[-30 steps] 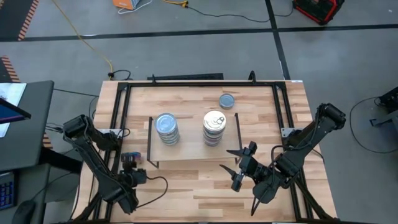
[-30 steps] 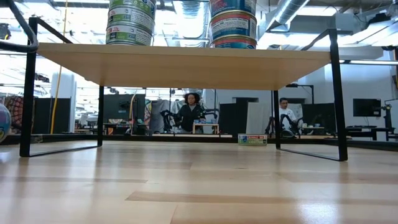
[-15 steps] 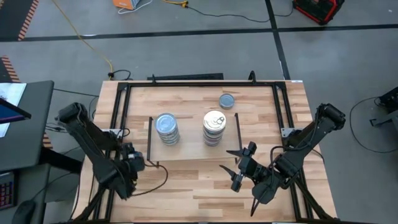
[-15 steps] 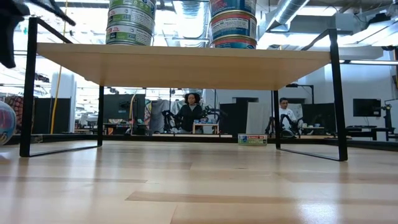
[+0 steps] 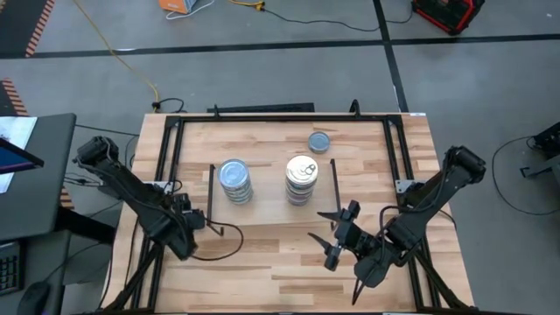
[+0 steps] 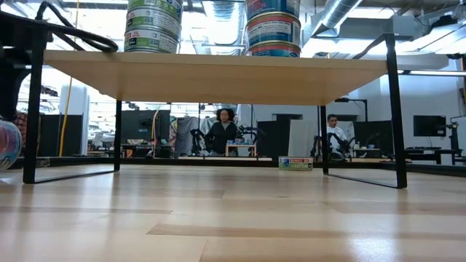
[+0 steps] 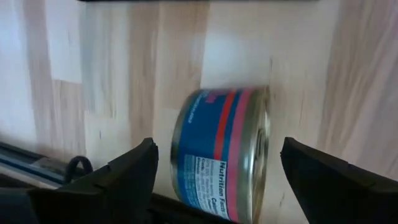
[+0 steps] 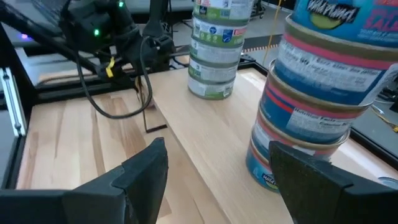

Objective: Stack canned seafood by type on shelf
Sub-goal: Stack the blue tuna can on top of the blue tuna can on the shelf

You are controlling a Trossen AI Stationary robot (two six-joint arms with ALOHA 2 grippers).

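Tins (image 5: 234, 182) stand in two round metal stacks on the wooden shelf (image 5: 271, 214). Left gripper (image 7: 214, 180) fingers gape around a blue tin (image 7: 222, 154) on its edge; right gripper (image 5: 331, 234) fingers apart, empty.

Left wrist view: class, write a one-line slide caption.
Open left gripper straddles a blue-and-red tin on its edge on the wooden tabletop.

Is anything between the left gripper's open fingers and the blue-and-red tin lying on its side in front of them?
Nothing visible. In the left wrist view the tin lies on its side on the tabletop, straight ahead of the left gripper, whose fingers stand open on either side of it, apart from it.
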